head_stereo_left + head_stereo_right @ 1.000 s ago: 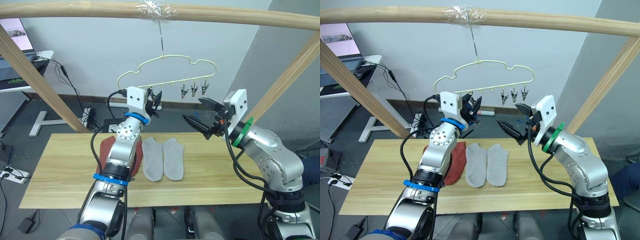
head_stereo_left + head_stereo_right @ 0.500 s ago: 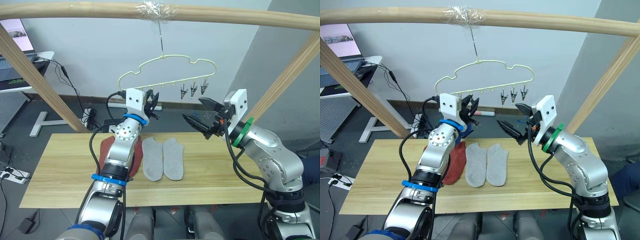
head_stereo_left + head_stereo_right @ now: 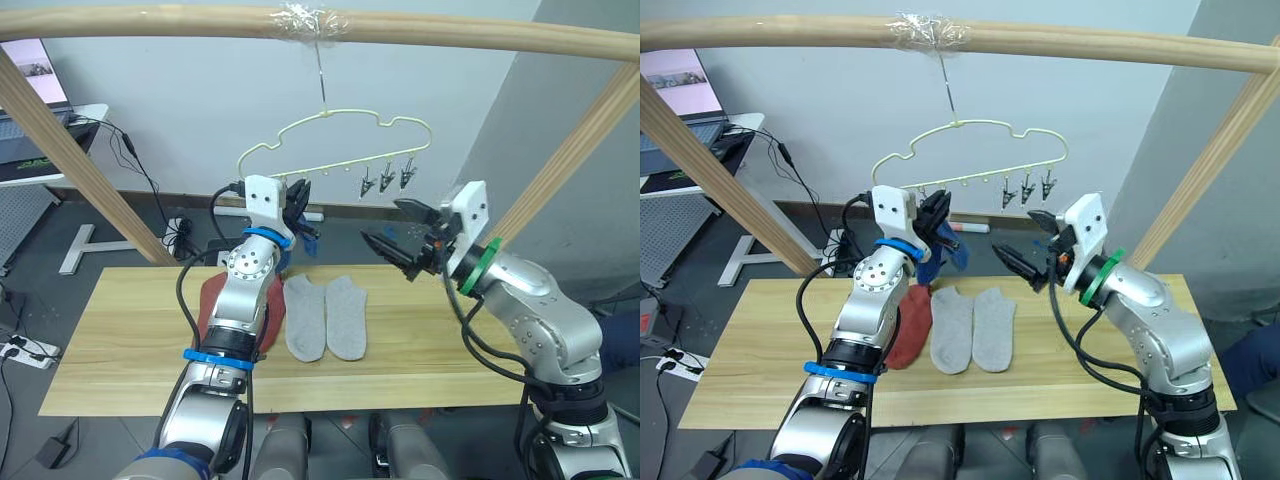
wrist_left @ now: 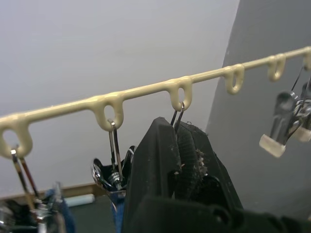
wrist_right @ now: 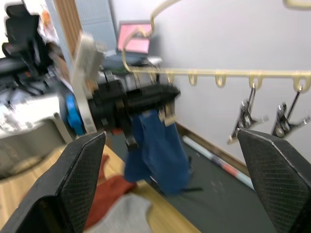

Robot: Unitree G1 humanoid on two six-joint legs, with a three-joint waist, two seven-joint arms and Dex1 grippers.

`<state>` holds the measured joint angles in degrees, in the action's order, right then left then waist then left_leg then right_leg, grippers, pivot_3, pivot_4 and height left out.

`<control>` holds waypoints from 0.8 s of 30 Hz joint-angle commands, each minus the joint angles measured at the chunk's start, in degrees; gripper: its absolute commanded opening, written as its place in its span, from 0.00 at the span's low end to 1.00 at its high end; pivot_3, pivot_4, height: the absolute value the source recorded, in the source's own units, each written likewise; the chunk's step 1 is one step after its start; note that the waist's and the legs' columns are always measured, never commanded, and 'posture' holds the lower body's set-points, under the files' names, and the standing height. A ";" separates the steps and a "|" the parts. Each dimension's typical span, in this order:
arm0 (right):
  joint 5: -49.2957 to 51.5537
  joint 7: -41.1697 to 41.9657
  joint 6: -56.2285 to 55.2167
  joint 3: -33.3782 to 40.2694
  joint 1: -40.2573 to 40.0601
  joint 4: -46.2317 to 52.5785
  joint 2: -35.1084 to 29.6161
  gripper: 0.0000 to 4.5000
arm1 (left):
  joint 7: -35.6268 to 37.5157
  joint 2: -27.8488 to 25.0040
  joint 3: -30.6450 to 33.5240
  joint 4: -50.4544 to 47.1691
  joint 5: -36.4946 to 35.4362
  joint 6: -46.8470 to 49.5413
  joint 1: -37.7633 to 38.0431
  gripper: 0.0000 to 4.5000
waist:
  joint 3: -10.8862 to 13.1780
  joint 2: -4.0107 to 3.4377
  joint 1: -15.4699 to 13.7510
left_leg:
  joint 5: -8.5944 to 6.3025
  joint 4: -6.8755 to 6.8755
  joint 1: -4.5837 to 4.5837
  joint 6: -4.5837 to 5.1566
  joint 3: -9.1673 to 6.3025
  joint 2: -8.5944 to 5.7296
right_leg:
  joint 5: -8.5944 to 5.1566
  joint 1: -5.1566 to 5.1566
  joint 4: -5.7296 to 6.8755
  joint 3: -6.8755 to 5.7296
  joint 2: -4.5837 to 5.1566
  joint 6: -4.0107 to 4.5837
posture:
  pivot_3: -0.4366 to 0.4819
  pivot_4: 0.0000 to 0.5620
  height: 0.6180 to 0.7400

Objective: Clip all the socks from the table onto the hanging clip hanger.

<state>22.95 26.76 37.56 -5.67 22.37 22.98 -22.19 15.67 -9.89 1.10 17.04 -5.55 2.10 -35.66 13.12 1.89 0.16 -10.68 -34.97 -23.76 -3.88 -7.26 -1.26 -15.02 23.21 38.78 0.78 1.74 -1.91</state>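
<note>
Clip hanger (image 3: 330, 120): thin wire with a smooth, pale yellow-green coating, slightly glossy. Clips (image 3: 386, 179): bright bare metal with pale tips. Tabletop (image 3: 130, 330): light wooden planks, matt, with visible grain. Pole frame (image 3: 150, 20): thick rounded light wood, smooth, wrapped at the hook with crinkled clear tape (image 3: 310, 18). Grey socks (image 3: 326, 317): soft matt knit cloth. Rust-red sock (image 3: 908, 326): the same knit, lying flat. Blue sock (image 5: 158, 150): limp cloth hanging in folds. Left claw (image 4: 177, 155): matt black fingers, rough and flecked with lint. Right claw (image 3: 395, 228): black fingers with finely cross-hatched pads (image 5: 274, 179). Arm housings: white plastic and smooth silver-grey metal.
</note>
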 commanded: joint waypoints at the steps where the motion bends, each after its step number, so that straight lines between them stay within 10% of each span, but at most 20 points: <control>1: -6.77 -1.79 -3.41 -5.66 -1.29 -6.36 1.15 1.00 | 4.03 -0.86 3.10 -3.80 -6.15 4.13 -0.22 0.00 | 0.00 0.00 0.00 | 0.01 0.00 -0.01 0.00 -0.01 -0.01 | 0.00 0.00 0.00 0.00 0.00 0.00 | 0.53 0.37 1.00; 16: -25.16 -7.70 -23.81 -15.10 6.66 -57.27 16.82 1.00 | 9.58 -5.22 7.37 -9.91 -15.46 16.95 2.67 0.00 | 0.00 0.01 1.07 | 0.03 0.02 0.04 -0.01 0.04 -0.02 | 0.03 0.03 0.08 0.07 -0.01 0.11 | 0.57 0.37 1.00; 24: -27.73 -3.75 -24.86 -17.29 2.55 -55.30 16.89 0.51 | 9.08 -5.47 6.93 -13.94 -15.07 18.82 5.58 0.00 | -0.05 0.01 1.30 | 0.03 0.05 0.29 -0.01 0.07 0.08 | -0.01 -0.07 0.19 0.12 -0.08 0.06 | 0.60 0.34 1.00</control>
<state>-3.51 22.18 12.91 -21.94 26.13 -32.71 -4.88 25.20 -14.87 8.02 4.57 -20.63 20.41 -30.57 13.07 1.90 1.46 -10.65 -34.92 -23.44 -3.89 -7.19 -1.19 -15.02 23.10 38.97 0.91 1.65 -1.85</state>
